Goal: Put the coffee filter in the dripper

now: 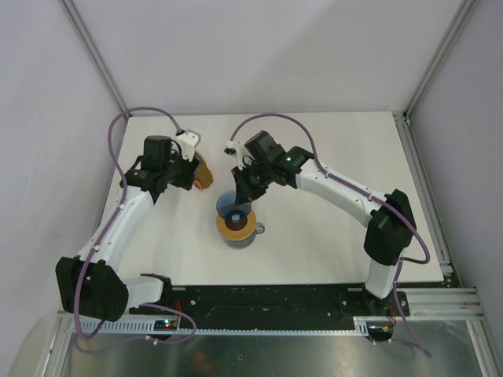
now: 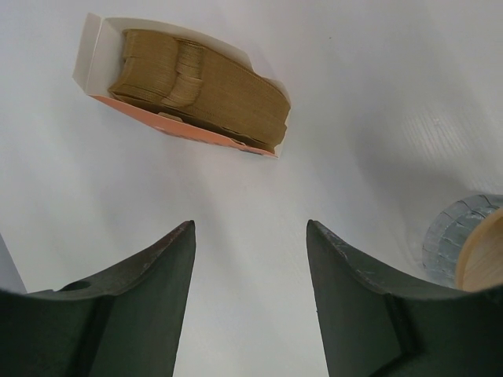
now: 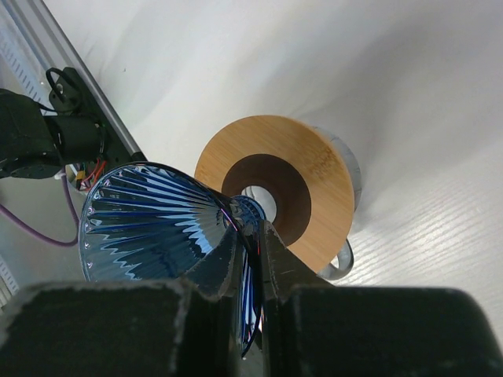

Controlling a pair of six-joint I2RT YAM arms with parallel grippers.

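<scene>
The dripper point(image 3: 149, 228), a blue ribbed translucent cone, is held tilted by its wall, with my right gripper point(image 3: 250, 229) shut on that wall. It hangs just over the far-left rim of a round wooden ring point(image 3: 314, 173). From above, the dripper point(image 1: 233, 204) sits under the right gripper point(image 1: 244, 191). No single coffee filter shows; only stacked tan papers lie in an orange packet point(image 2: 196, 86). My left gripper point(image 2: 250, 228) is open and empty over bare table, a short way from the packet point(image 1: 204, 174). In the top view the left gripper point(image 1: 192, 177) is beside it.
The wooden ring point(image 1: 236, 226) rests on a clear glass carafe point(image 3: 351, 169) with a handle point(image 1: 258, 229) near the table's middle. The carafe point(image 2: 452, 228) also shows at the right edge of the left wrist view. An aluminium rail point(image 3: 31, 39) borders the near edge.
</scene>
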